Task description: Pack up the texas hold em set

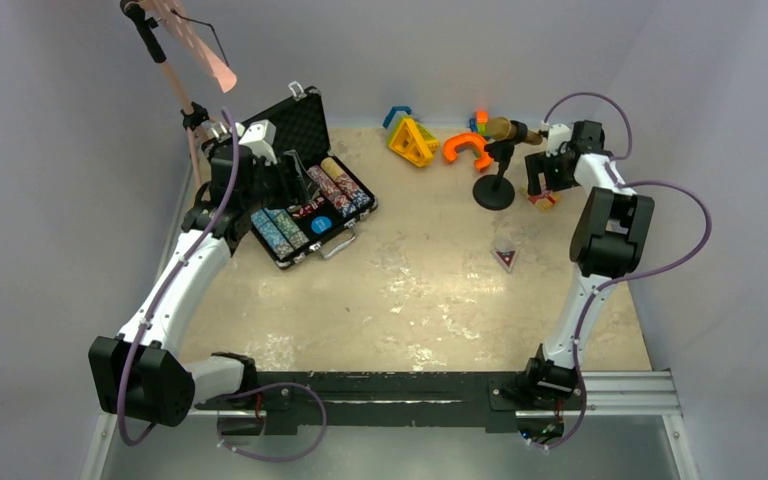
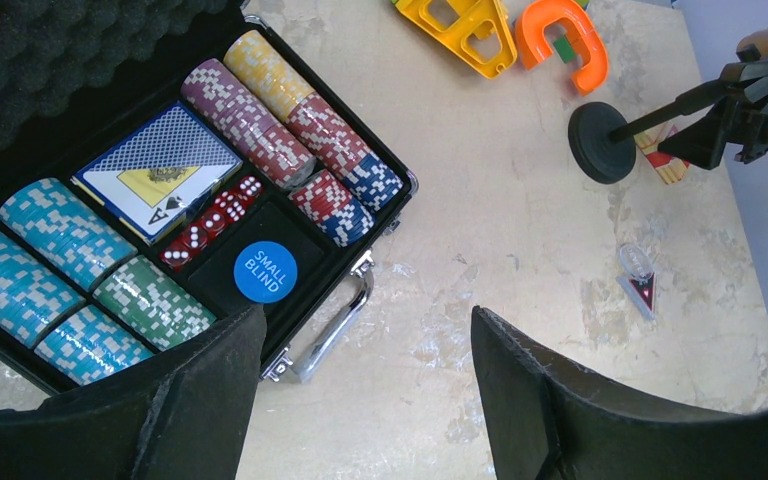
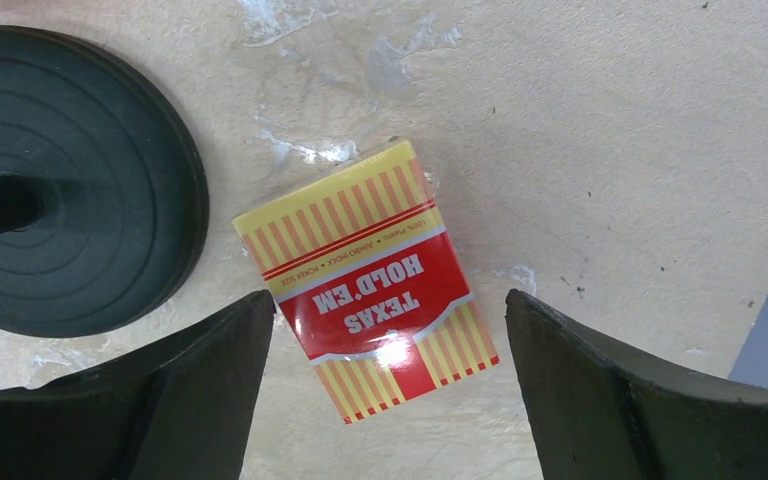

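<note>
Since the right gripper (image 3: 388, 305) hangs straight above the card deck (image 3: 370, 290), jaws spread wide with nothing held, the right arm is clearly the nearer for this pick. The deck lies flat on the surface (image 3: 610, 120), just beside the black stand base (image 3: 70, 190) but apart from it, on the side away from the briefcase (image 2: 40, 50). Its long axis runs askew to the line between the 2 fingers, so its narrow width sits roughly across the jaws. I judge that a small wrist turn would square the grip before coming down.

The box face reads "TEXAS HOLD'EM" in white on red, and the finer line beside it is too small to trust.

Well beyond the stand base, on its other side, the briefcase stands open, with chip stacks (image 2: 260, 110) filling it. The left gripper (image 2: 365, 320) hovers released over its handle edge. Inside, a blue disc (image 2: 265, 271) reads "SMALL BLIND".
</note>
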Tool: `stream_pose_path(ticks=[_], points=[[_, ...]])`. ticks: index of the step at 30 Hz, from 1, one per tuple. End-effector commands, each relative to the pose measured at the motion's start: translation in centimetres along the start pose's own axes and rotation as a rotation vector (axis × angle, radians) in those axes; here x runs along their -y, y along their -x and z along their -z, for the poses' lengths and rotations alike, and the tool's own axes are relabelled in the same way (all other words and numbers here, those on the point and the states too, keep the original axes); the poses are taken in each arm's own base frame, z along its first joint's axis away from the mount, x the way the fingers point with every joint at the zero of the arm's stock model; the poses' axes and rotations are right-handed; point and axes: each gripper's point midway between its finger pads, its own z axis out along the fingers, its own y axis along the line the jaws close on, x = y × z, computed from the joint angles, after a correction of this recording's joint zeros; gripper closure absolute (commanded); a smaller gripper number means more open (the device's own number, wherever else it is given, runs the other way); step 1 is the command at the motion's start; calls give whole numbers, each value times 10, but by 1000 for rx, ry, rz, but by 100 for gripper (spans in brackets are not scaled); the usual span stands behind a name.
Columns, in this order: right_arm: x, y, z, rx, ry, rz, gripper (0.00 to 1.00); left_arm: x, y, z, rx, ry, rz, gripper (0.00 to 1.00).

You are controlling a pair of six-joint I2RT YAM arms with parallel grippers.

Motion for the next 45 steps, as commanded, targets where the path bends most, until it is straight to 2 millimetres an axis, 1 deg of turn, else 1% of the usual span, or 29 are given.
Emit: stream_pose_path(ticks=[1,6,12,15,19,23,24,25,27,30,33,36,38,39,40,42,44,45], points=[[8,3,1,-25,-19,32,12,6,17,3,43,-18,-21,22],[4,-15,-6,-91,2,52,10,6,17,4,46,-17,-23,22],[0,-19,-6,-122,20,83,8,5,17,4,44,-12,-23,22],[-7,-28,-4,-183,38,109,6,4,16,3,42,-8,-24,22],[-17,-38,-2,-260,47,147,5,2,15,1,37,-3,-22,22],[-22,-44,1,-299,51,164,7,0,13,-2,28,5,-20,22],[-23,-43,3,-302,51,167,9,-1,13,-3,26,6,-20,22],[-26,-43,4,-304,60,174,13,-1,12,-3,24,6,-20,22],[-32,-34,9,-263,85,176,15,-2,11,-5,20,9,-19,22],[-46,-27,13,-224,151,152,15,-3,10,-7,11,8,-14,22],[-45,-32,9,-234,143,148,15,-2,8,-8,6,5,-8,22],[-44,-34,4,-255,147,131,18,-3,7,-9,4,6,-7,22],[-48,-34,3,-256,166,117,18,-3,8,-8,7,9,-10,22],[-50,-33,4,-255,167,110,16,-3,9,-7,10,8,-12,22],[-52,-31,4,-246,177,96,19,-3,10,-7,12,8,-12,22],[-56,-16,10,-191,206,53,21,-2,10,-6,12,5,-11,22],[-55,3,17,-120,217,-2,13,-1,9,-7,10,2,-8,22],[-52,11,23,-84,227,-28,4,-1,9,-6,10,0,-7,22]])
